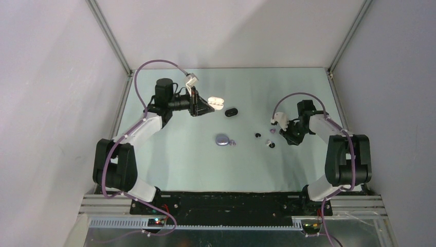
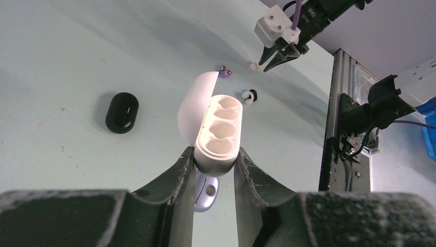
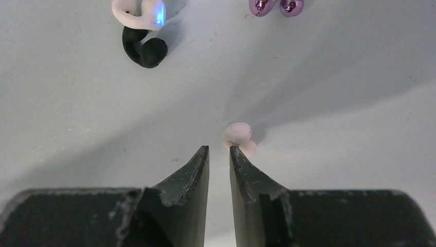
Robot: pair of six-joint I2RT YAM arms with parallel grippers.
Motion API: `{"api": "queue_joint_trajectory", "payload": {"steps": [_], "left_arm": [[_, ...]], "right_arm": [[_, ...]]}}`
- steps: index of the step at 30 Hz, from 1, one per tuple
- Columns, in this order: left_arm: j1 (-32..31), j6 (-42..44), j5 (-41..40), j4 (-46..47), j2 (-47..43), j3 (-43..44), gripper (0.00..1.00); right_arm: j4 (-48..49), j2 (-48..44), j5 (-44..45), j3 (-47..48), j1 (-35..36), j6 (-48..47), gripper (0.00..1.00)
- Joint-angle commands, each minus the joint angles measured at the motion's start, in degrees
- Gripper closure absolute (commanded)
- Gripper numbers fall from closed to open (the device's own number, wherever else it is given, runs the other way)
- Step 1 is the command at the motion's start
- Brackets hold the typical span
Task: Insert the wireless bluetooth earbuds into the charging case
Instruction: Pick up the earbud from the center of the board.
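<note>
Left claw (image 2: 215,154) clamped on the open white charging case (image 2: 220,131) (all sockets empty, nothing inserted yet). Right claw (image 3: 219,149) almost closed, gripping nothing; I see a white earbud (image 3: 237,134) on the surface (image 3: 349,154) right at its tip, unpicked.

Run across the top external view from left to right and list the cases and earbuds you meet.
white charging case → black case → small black earbud → white earbud and black earbud lying together. Left out: the lavender case, which overlaps the first two across the width.
</note>
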Motion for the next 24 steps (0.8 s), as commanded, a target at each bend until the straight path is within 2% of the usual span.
{"api": "queue_joint_trajectory", "payload": {"steps": [1, 15, 24], "left_arm": [[0.4, 1.6, -0.1, 0.2, -0.4, 2.7, 0.98], [0.4, 1.9, -0.7, -1.1, -0.8, 2.7, 0.98], [0.4, 2.1, -1.0, -1.6, -0.9, 2.7, 0.98]], "right_arm": [[0.8, 1.4, 0.8, 1.8, -0.2, -2.3, 0.75], [4.1, 3.9, 2.1, 1.8, -0.6, -3.3, 0.68], [5.8, 3.2, 2.5, 1.8, -0.7, -3.2, 0.72]]}}
